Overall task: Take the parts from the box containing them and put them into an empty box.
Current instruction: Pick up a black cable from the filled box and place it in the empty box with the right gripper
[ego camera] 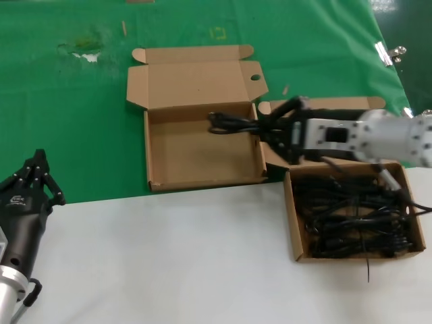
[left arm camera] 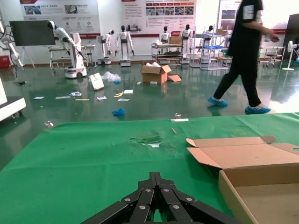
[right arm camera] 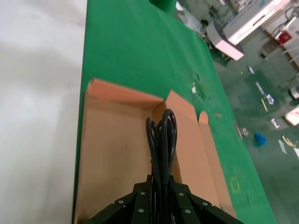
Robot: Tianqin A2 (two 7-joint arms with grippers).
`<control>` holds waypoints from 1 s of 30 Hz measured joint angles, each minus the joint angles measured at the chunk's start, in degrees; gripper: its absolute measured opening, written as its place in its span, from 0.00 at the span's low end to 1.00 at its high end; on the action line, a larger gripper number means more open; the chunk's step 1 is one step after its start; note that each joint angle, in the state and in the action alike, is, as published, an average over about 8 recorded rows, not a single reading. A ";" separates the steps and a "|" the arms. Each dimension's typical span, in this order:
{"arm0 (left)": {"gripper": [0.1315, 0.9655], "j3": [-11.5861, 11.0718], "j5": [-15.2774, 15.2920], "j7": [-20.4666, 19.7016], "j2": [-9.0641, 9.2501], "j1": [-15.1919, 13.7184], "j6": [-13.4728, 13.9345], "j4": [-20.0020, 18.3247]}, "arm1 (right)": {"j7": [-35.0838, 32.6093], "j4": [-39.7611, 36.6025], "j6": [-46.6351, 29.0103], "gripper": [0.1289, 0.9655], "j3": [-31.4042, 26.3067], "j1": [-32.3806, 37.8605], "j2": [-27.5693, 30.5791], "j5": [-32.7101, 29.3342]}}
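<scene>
Head view has the left claw [ego camera: 39, 177] parked nearest us, fingers pressed together over the green cloth, well short of the empty box [ego camera: 202, 152]. Off that box's right corner sits the box containing them [ego camera: 354, 216], black cables heaped inside. Reaching over the empty box's right wall, the right claw [ego camera: 270, 128] pinches one coiled cable [ego camera: 229, 123], which hangs above the bare cardboard floor near the back wall. Beyond, the lid lies flat on green cloth [ego camera: 81, 101].
</scene>
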 joint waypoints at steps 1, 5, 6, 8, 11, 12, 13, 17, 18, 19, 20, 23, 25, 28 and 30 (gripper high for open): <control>0.01 0.00 0.00 0.00 0.00 0.00 0.00 0.00 | -0.16 -0.75 0.54 0.08 -0.40 0.36 -1.09 -0.36; 0.01 0.00 0.00 0.00 0.00 0.00 0.00 0.00 | -2.11 -4.71 3.04 0.07 -1.91 1.84 -5.46 -1.35; 0.01 0.00 0.00 0.00 0.00 0.00 0.00 0.00 | -2.90 -5.85 3.74 0.07 -2.24 2.21 -6.50 -1.46; 0.01 0.00 0.00 0.00 0.00 0.00 0.00 0.00 | -4.67 -8.16 5.16 0.07 -2.80 2.87 -8.44 -1.52; 0.01 0.00 0.00 0.00 0.00 0.00 0.00 0.00 | -8.15 -11.79 7.40 0.07 -3.36 3.79 -11.13 -1.05; 0.01 0.00 0.00 0.00 0.00 0.00 0.00 0.00 | -9.53 -13.09 8.15 0.07 -3.48 4.08 -12.02 -0.73; 0.01 0.00 0.00 0.00 0.00 0.00 0.00 0.00 | -10.97 -14.42 8.89 0.07 -3.58 4.38 -12.89 -0.35; 0.01 0.00 0.00 0.00 0.00 0.00 0.00 0.00 | -17.49 -20.19 11.67 0.07 -3.64 5.58 -16.30 1.67; 0.01 0.00 0.00 0.00 0.00 0.00 0.00 0.00 | -19.21 -21.74 12.29 0.07 -3.59 5.89 -17.13 2.25; 0.01 0.00 0.00 0.00 0.00 0.00 0.00 0.00 | -20.93 -23.32 12.88 0.07 -3.53 6.19 -17.94 2.82; 0.01 0.00 0.00 0.00 0.00 0.00 0.00 0.00 | -22.58 -24.85 13.42 0.07 -3.45 6.47 -18.69 3.37; 0.01 0.00 0.00 0.00 0.00 0.00 0.00 0.00 | -27.57 -29.45 14.89 0.07 -3.14 7.32 -20.75 4.95; 0.01 0.00 0.00 0.00 0.00 0.00 0.00 0.00 | -30.61 -32.25 15.69 0.07 -2.92 7.81 -21.84 5.85; 0.01 0.00 0.00 0.00 0.00 0.00 0.00 0.00 | -34.49 -35.69 16.61 0.07 -2.58 8.41 -23.04 6.93; 0.01 0.00 0.00 0.00 0.00 0.00 0.00 0.00 | -36.53 -37.47 17.07 0.07 -2.34 8.73 -23.61 7.53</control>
